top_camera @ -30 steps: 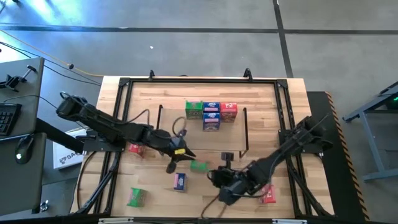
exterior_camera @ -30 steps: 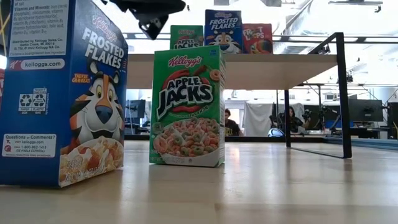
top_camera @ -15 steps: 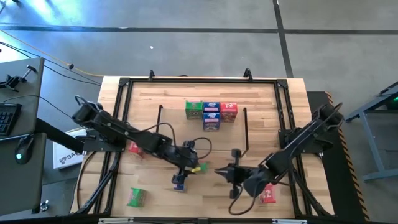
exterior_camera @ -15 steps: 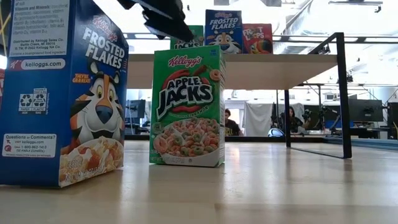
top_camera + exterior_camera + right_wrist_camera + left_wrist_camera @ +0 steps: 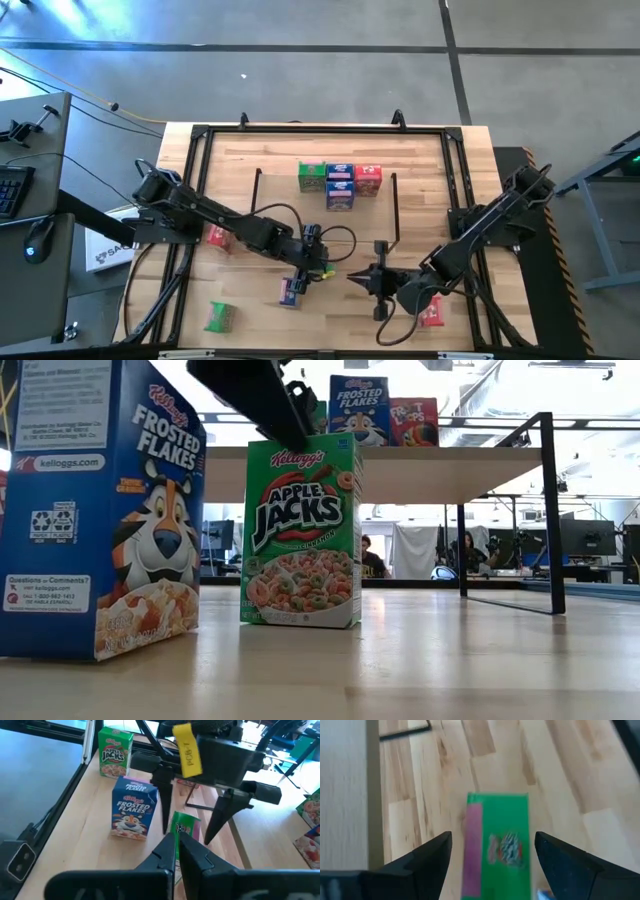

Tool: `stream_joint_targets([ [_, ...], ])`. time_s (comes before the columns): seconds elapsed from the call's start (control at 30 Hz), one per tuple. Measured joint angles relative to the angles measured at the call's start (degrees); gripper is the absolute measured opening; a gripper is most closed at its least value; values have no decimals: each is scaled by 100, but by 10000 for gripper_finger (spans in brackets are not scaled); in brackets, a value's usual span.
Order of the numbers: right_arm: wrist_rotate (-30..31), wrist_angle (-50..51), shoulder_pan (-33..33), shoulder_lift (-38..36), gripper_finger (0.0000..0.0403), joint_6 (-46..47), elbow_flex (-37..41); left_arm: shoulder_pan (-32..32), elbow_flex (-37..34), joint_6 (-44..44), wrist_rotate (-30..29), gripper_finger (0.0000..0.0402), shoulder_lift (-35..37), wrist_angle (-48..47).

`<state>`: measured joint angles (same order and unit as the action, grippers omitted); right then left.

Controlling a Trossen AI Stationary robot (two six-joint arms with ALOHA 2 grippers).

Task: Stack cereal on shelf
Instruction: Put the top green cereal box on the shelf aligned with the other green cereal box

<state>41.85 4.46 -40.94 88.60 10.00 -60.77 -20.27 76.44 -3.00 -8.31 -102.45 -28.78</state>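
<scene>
A green cereal box stands upright on its base on the table, near the middle. My left gripper hangs over it, open and pointing down. Its fingers stand on either side of the green box's top without touching it. A blue cereal box stands upright beside it. My right gripper is shut and hovers just right of the green box, holding nothing. On the shelf stand green, blue and red boxes.
A green box lies near the table's front left corner. One red box lies at the left, under my left arm. Another red box lies at the front right, by my right arm. The shelf's black leg stands right of the green box.
My left gripper has moved toward the table's right and near edges and come down over the green box. Its fingers now stand wider apart. My right gripper has shifted slightly toward the right edge and stays shut. The boxes have not moved.
</scene>
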Motion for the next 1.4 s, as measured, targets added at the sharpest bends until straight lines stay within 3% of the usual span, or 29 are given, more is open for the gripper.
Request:
stream_joint_targets([
  [0.33,2,-11,1,2,4,0,0,-9,0,28,-99,266,-37,-161],
  [0.8,2,-14,1,2,4,0,0,-114,-7,115,-102,186,-119,-162],
  [1.07,2,-6,1,4,4,0,0,-99,0,-9,280,149,366,-360],
  [1.4,-43,-1,1,7,4,0,0,171,1489,-140,80,148,977,-2399],
])
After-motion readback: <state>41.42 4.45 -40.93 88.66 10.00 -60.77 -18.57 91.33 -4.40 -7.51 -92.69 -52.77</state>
